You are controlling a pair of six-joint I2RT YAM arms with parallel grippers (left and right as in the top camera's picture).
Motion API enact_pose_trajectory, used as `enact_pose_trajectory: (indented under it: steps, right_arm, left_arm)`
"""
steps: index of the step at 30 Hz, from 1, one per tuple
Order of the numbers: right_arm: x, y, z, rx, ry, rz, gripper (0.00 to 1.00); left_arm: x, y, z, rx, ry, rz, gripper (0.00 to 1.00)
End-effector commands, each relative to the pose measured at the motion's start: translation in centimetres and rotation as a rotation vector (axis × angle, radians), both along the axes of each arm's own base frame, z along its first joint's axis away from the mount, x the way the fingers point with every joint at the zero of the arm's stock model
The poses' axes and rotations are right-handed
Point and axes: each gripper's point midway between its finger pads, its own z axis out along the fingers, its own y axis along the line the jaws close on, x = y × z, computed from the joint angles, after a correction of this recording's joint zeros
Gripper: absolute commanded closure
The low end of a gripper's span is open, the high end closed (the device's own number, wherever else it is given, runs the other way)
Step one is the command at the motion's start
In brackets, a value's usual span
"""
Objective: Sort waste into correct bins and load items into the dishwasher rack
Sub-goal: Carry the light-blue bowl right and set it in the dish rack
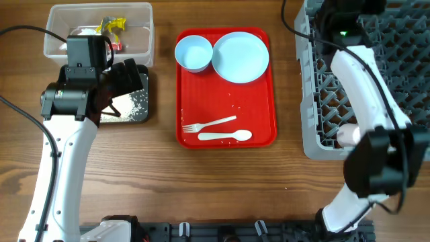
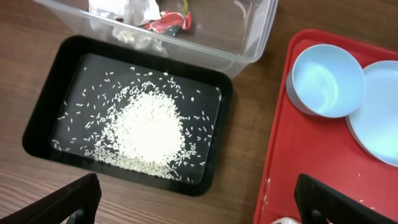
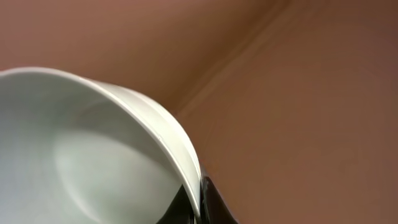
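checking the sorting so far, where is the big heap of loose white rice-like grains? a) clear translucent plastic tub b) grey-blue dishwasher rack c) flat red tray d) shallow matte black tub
d: the heap of white rice-like grains lies on the floor of the shallow matte black tub, next to the clear translucent plastic tub.

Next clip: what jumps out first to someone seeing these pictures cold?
The bright red tray mid-table stands out, carrying a light-blue bowl, plate, fork and spoon. Left of it, a heap of white rice sits in the black tub. In the right wrist view, the right gripper pinches the rim of a pale dish between its jaws.
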Motion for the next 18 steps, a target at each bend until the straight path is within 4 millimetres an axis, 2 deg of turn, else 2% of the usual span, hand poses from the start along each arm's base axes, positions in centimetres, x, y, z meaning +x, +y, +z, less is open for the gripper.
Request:
enact_pose_trajectory:
  steps: [1,5,7,10,14,18]
  right_arm:
    - [3.1,0.9,-4.0,-0.174,0.229,0.072,0.96]
    - [4.3,0.9,-9.1,-0.189,0.343,0.073,0.96]
    - [4.4,0.7,-10.7,-0.192,0.376,0.055,0.96]
    - [4.5,0.6,-11.8,-0.193,0.398,0.051,0.96]
    - [4.5,0.7,-11.9,-0.178,0.383,0.050,0.96]
    - [4.2,0.6,-12.9,-0.147,0.404,0.055,0.96]
  left_arm:
    - [0.1,0.2,0.1,-0.005,-0.005,0.016,0.00]
    - [0.1,0.2,0.1,-0.006,-0.005,0.016,0.00]
    - [0.1,0.2,0.1,-0.005,-0.005,0.016,0.00]
    - [0.1,0.2,0.1,-0.006,-0.005,0.016,0.00]
    - [0.1,0.2,0.1,-0.006,-0.005,0.016,0.00]
    - [0.1,0.2,0.1,-0.006,-0.005,0.016,0.00]
